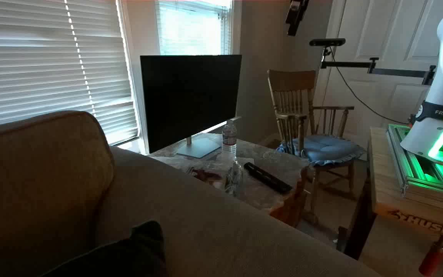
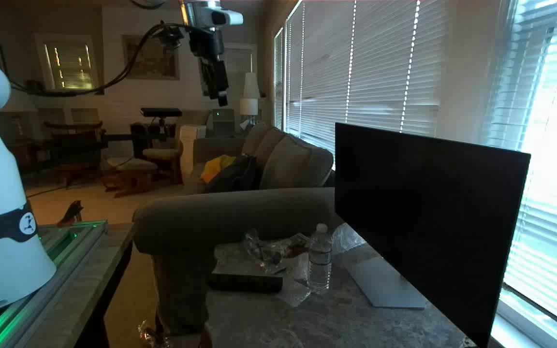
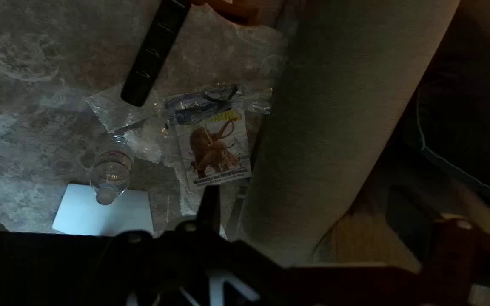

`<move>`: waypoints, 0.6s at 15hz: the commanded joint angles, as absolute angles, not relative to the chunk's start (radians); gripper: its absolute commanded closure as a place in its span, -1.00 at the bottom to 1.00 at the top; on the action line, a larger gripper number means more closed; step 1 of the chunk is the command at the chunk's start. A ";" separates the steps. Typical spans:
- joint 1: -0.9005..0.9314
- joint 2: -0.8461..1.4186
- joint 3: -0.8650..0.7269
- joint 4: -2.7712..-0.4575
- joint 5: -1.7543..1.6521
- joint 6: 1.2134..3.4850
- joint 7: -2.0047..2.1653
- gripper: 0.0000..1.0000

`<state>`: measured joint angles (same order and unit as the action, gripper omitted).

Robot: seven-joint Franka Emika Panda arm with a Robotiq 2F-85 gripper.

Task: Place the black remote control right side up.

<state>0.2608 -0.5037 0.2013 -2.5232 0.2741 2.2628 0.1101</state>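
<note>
Daylight glares through a rectangular, white-blinded glass window [image 2: 555, 145]; a slim green strip light [image 1: 440, 143] glows; the wrist view is dim, darkest along its lower edge

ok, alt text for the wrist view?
Black remote lying slanted on a mottled table, seen from above, one end running off the top edge. Lower in frame: clear wrap, a bottle, a mammoth picture. Sofa arm right of centre; dark, open gripper along the bottom.
</note>
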 commanded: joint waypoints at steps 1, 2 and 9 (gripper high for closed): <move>0.261 -0.504 0.201 -2.521 0.273 2.260 0.111 -1.00; 0.261 -0.504 0.201 -2.521 0.273 2.260 0.111 -1.00; 0.258 -0.424 0.153 -2.517 0.301 2.284 0.039 -1.00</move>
<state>0.2606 -0.4937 0.1910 -2.5235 0.2741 2.2554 0.1072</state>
